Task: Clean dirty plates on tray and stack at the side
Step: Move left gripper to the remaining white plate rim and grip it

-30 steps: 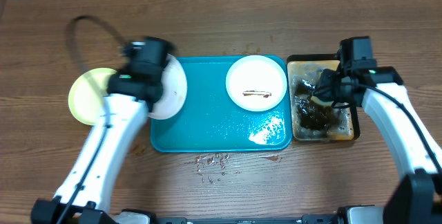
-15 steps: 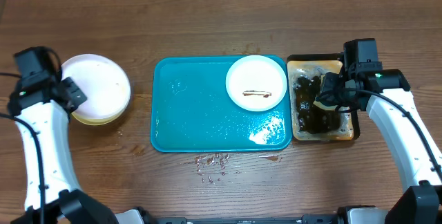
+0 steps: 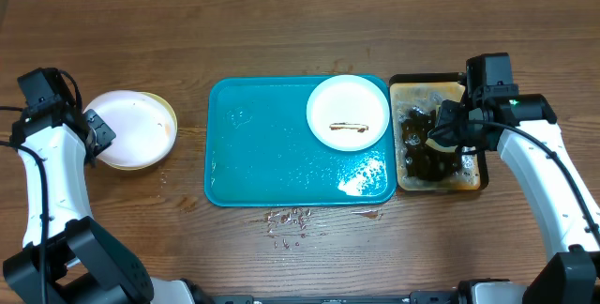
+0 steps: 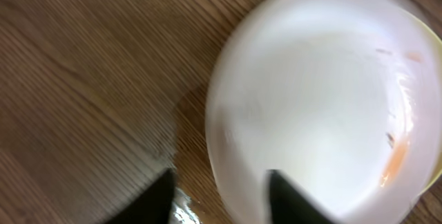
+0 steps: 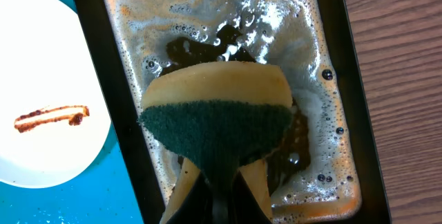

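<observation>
One dirty plate sits in the far right corner of the blue tray, with a brown smear across its middle. Well to the left on the table, a white plate rests on a yellow-rimmed plate — the stack at the side, slightly off-centre.

The left gripper hangs at the left edge of that stack with its fingers spread. One is over the wood and one over the white plate's rim, and they are pinching nothing. The right gripper has its fingers pressed onto a folded sponge, green scouring face out, above the foamy brown water of the black tray.

The remaining plate looks stiff, light and probably breakable. On the wet tray it is likely to skate under a sideways push — so wiping should press downward, ideally with the rim braced. The shallow rim is the only real place to grip it, and wet glaze may slip between the fingers.
</observation>
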Robot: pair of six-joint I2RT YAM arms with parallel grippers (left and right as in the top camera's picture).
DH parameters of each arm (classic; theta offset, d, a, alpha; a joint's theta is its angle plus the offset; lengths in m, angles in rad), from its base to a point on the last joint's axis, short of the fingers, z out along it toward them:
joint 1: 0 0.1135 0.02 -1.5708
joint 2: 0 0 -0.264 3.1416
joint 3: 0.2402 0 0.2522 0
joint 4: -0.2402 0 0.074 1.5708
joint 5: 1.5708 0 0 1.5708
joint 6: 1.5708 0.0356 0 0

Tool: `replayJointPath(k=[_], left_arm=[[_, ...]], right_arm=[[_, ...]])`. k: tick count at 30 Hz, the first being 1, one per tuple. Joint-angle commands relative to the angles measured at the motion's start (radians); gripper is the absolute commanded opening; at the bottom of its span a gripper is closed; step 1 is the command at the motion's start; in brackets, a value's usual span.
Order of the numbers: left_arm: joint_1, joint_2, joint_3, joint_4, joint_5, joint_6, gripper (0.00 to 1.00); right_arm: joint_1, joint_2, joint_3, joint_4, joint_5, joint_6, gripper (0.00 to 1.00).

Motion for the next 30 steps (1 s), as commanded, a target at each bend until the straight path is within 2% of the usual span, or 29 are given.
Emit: replayJointPath(k=[1,3,7,11,12,13,15,21,23,30], left_arm=[[0.007,-0.005,0.023,0.003,0.125,-0.017,0.69],[-0.004,-0.005,0.023,0.003,0.263,-0.017,0.75],[-0.092,-0.005,0.023,0.019,0.513,-0.006,0.77],[-0.238,-0.005,0.023,0.064,0.622,0.034,0.75],[-0.288,-0.005,0.023,0.081,0.623,0.034,0.76],[-0.333,-0.004,0.022,0.098,0.62,0.039,0.82],[-0.425,-0.002,0.022,0.142,0.618,0.061,1.0],[-0.648,0.032,0.023,0.299,0.61,0.078,1.0],[-0.697,0.048,0.046,0.303,0.548,0.077,1.0],[-0.823,0.203,0.391,0.069,0.319,0.142,1.0]], right_arm=[[0.005,-0.006,0.016,0.002,-0.005,-0.003,0.04],[0.005,-0.006,0.016,0.002,-0.005,-0.003,0.04],[0.005,-0.006,0.016,0.0,-0.005,-0.004,0.04],[0.005,-0.006,0.016,-0.005,-0.005,-0.003,0.04],[0.005,-0.006,0.016,-0.006,-0.005,-0.004,0.04],[0.005,-0.006,0.016,-0.009,-0.005,-0.004,0.04],[0.005,-0.006,0.016,-0.013,-0.005,-0.004,0.04],[0.005,-0.006,0.016,-0.021,-0.005,-0.004,0.04],[0.005,-0.006,0.016,-0.022,-0.005,-0.004,0.04],[0.005,-0.006,0.016,-0.025,-0.005,-0.003,0.04]])
